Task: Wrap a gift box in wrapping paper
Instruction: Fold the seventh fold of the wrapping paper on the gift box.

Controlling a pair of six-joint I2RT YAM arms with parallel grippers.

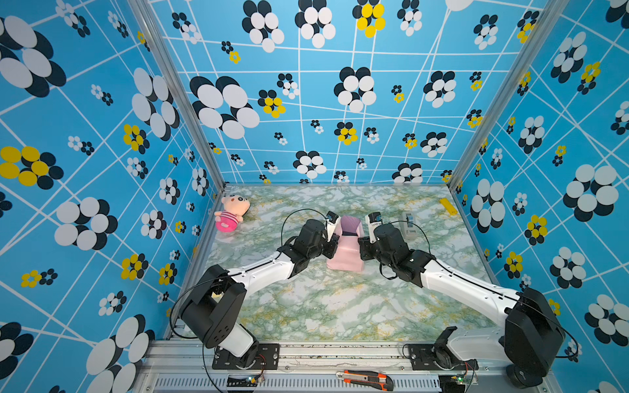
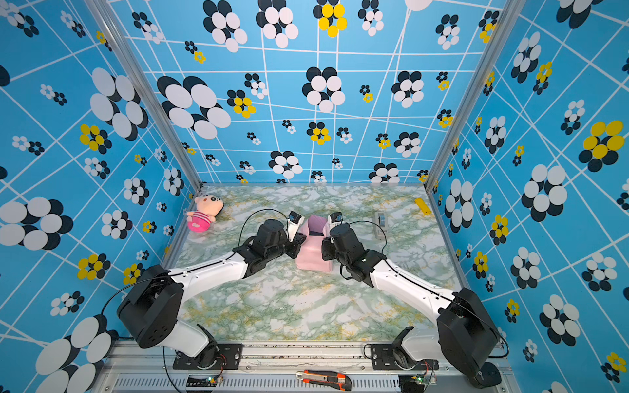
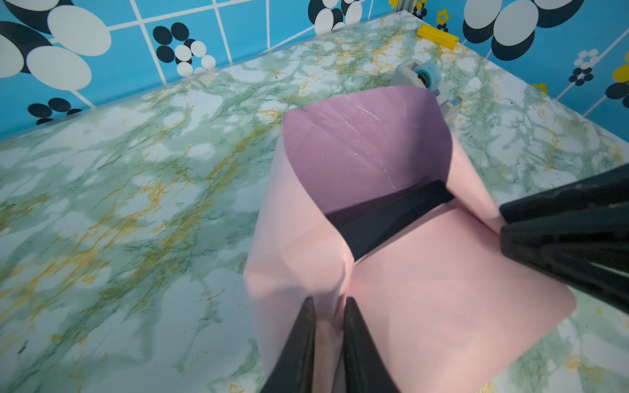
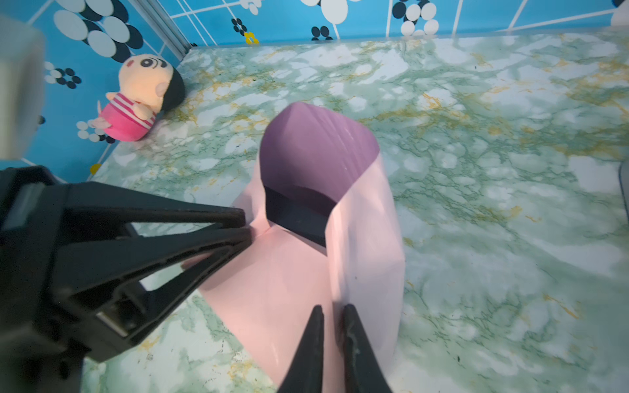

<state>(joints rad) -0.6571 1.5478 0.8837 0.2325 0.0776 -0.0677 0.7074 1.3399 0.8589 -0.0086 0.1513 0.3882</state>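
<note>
Marbled table (image 1: 306, 306) bears wrapping paper (image 1: 345, 258), plush doll (image 1: 231, 212), tape dispenser (image 1: 408, 224), yellow block (image 1: 448, 206).

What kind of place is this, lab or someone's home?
Likely a lab robot cell, not a home: two robot arms bolted to an aluminium rail, patterned blue wall panels boxing in three sides, and a marble-print table holding props like a plush doll.

The black gift box (image 3: 391, 217) shows only partly, folded inside wrapping paper (image 3: 442, 289), pink outside, lilac within.

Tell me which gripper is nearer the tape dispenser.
Right. The right gripper pinches the wrapping paper on the side facing the tape dispenser; the left gripper pinches the opposite side.
</note>
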